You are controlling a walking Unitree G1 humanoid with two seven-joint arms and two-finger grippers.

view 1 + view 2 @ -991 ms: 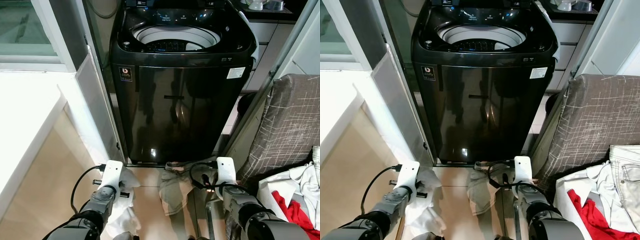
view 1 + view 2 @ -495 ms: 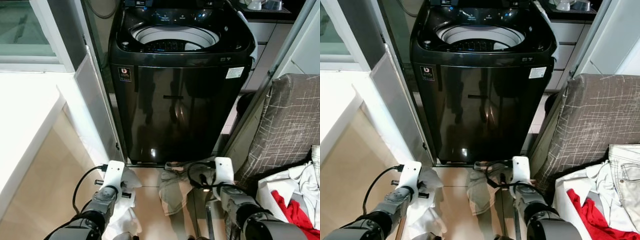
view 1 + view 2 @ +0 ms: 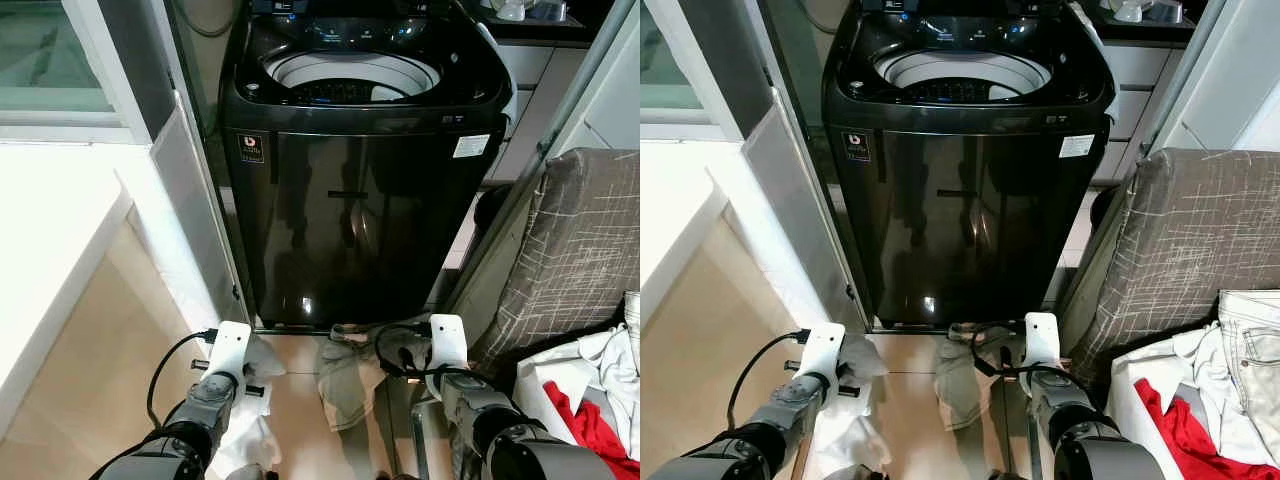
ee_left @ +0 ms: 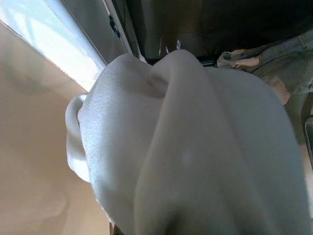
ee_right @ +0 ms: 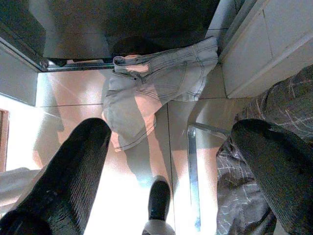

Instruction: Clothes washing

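A black top-loading washing machine point(image 3: 365, 200) stands ahead with its lid up and its white drum point(image 3: 350, 75) showing. A light denim garment point(image 5: 151, 93) lies crumpled on the tiled floor at the machine's foot. My left gripper point(image 3: 235, 385) hangs low by the machine's left corner, shut on a bunched white cloth point(image 4: 195, 147) that hides its fingers. My right gripper point(image 5: 171, 129) hovers open above the floor just right of the denim, with nothing between its black fingers point(image 5: 73, 171).
A grey patterned chair point(image 3: 580, 250) stands at the right, with a pile of red and white clothes point(image 3: 585, 395) below it. A white ledge point(image 3: 50, 230) and a leaning panel point(image 3: 185, 200) are at the left. A metal bar point(image 5: 193, 171) lies under the right gripper.
Both arms stay low in nearly the same place. The camera has shifted a little; the cloth and the denim garment have not moved.
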